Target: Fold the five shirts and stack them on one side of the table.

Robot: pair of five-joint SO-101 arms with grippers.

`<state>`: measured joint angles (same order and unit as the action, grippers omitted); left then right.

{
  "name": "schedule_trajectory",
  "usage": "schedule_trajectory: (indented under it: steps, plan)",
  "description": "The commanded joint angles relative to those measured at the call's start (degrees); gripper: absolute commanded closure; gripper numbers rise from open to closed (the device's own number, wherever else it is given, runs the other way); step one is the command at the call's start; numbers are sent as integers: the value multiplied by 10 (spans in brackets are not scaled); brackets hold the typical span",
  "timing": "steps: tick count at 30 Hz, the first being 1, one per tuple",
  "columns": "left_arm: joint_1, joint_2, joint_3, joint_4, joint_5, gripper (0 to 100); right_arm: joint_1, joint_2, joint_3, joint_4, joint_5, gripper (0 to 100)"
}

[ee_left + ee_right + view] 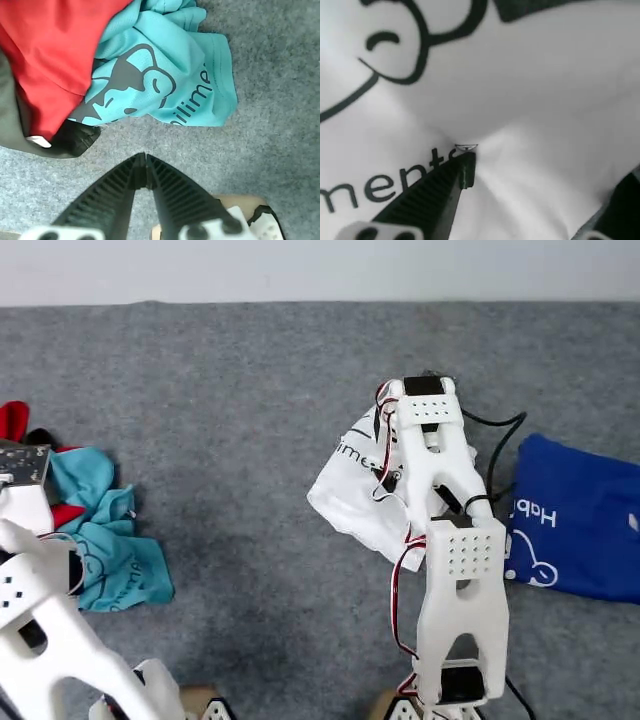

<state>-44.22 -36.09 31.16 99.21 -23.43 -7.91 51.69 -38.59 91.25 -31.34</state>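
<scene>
Fingers, left: your left gripper (145, 165) is pressing its two fingers (117, 187) together tip to tip, and nothing is sitting between them.
Right gripper: your right gripper (467, 162) is wide open. It is touching the white shirt (530, 100).
Left gripper, place: it is hanging over bare table (270, 140), near the teal shirt (165, 75) but apart from it.
Pile: in the high view the teal shirt (110, 550) is lying crumpled at the table's 9 o'clock edge. The red shirt (50, 55) is lying partly over it, and a dark shirt (65, 142) is showing from under the red one.
White shirt: in the high view it (350, 490) is sitting bunched a little toward 3 o'clock from the table's middle, and the right arm (460, 570) is stretching over it.
Blue shirt: it (580, 530) is lying fairly flat at the 3 o'clock edge, just beside the white shirt. The right arm is covering the gap, so you cannot tell whether the two are touching.
Table: its grey surface (250, 390) is lying bare between the 9 o'clock pile and the white shirt.
</scene>
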Motion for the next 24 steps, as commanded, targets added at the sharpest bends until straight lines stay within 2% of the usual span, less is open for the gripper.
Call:
schedule_trajectory:
  steps: [1,5,7,12,14,19,24]
  plan:
    - [0,-12,-3,-5,4,994,7,23,-9,1,-2,723]
    - [0,-12,-3,-5,4,994,8,22,-10,-4,78,936]
    - [0,-12,-3,-5,4,994,7,17,-11,0,120,995]
    - [0,-12,-3,-5,4,994,14,17,-72,87,154,987]
    - [0,-12,-3,-4,4,994,15,17,-106,119,200,988]
    - [0,-12,-3,-4,4,994,36,-30,-93,117,335,989]
    - [2,-12,-3,-4,4,994,65,-140,-18,117,408,989]
